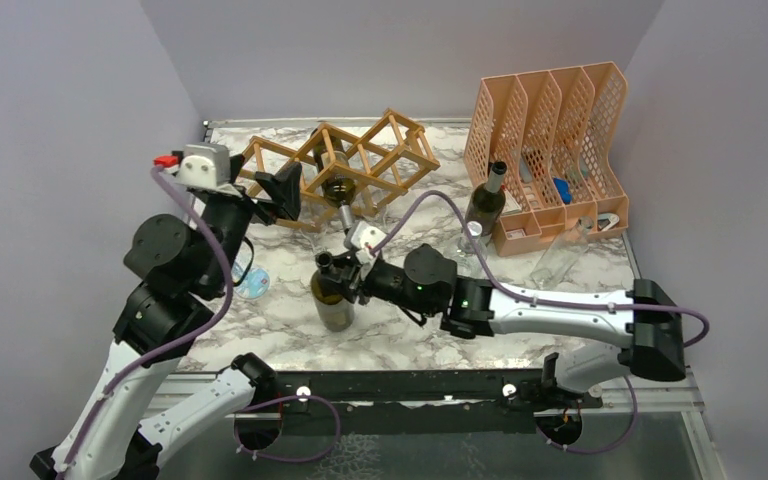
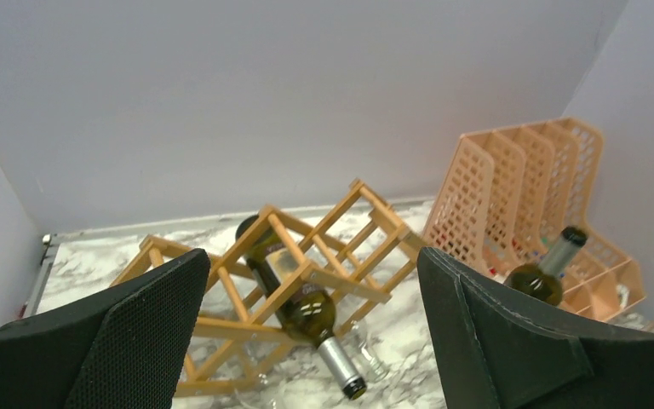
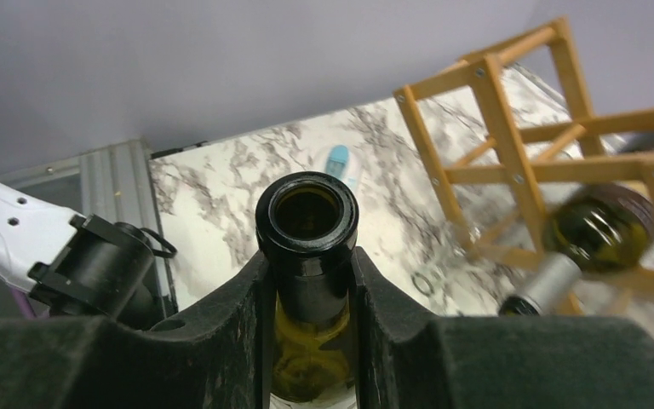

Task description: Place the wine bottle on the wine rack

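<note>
Dark green glass wine bottle (image 1: 335, 308) held upright above white marble table (image 1: 280, 332), just near of light-brown wooden lattice wine rack (image 3: 553, 172), right jaws pinching its neck, left jaws spread by the rack's left end

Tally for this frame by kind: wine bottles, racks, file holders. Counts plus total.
Wine bottles: 3 (held bottle in the right gripper, racked bottle, standing bottle)
Wine rack: 1
File holder: 1
Total: 5
The clear glassware is too hard to make out, so it is not counted.
</note>
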Robot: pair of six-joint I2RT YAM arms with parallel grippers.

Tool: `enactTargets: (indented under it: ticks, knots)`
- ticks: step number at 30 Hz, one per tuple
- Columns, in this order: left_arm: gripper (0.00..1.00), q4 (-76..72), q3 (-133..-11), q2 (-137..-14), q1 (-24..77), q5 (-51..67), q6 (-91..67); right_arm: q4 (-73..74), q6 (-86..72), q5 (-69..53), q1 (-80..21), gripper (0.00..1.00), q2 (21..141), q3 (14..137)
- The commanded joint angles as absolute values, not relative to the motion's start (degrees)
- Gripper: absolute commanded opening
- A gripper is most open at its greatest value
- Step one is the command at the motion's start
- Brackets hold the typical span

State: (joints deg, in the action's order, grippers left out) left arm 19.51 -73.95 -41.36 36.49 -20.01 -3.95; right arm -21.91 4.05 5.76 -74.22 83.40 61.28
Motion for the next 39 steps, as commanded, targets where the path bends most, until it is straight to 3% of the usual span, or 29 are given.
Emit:
enactTargets:
  ticks: [1, 10, 20, 29, 34, 39]
  knots:
    - [0.98, 20.4, -69.1, -42.1, 36.6, -23.4, -2.5, -25.1, 2.2, 15.8, -74.5, 0.12, 75.0, 57.4]
    - [0.96, 21.2, -54.3, -41.7, 36.6, -16.6, -6.2, -20.9, 0.2, 26.9, -74.5, 0.11, 64.1, 50.6]
    - [0.99, 10.2, -40.5, -37.8, 36.6, 14.8, -2.9, -18.6, -1.8, 35.4, -74.5, 0.1, 58.0, 49.5]
    - [0.99, -5.7, -29.3, -32.7, 36.7, 28.3, 0.7, -11.7, -1.5, 26.8, -74.6, 0.09, 52.1, 53.0]
    - [0.99, -8.5, -28.6, -36.8, 36.7, 33.0, -2.4, -5.8, -1.9, 19.2, -74.5, 0.09, 50.0, 56.3]
    - [0.99, -16.2, -27.4, -40.6, 36.7, 46.8, -7.8, -3.7, -4.1, 16.1, -74.5, 0.08, 48.7, 57.9]
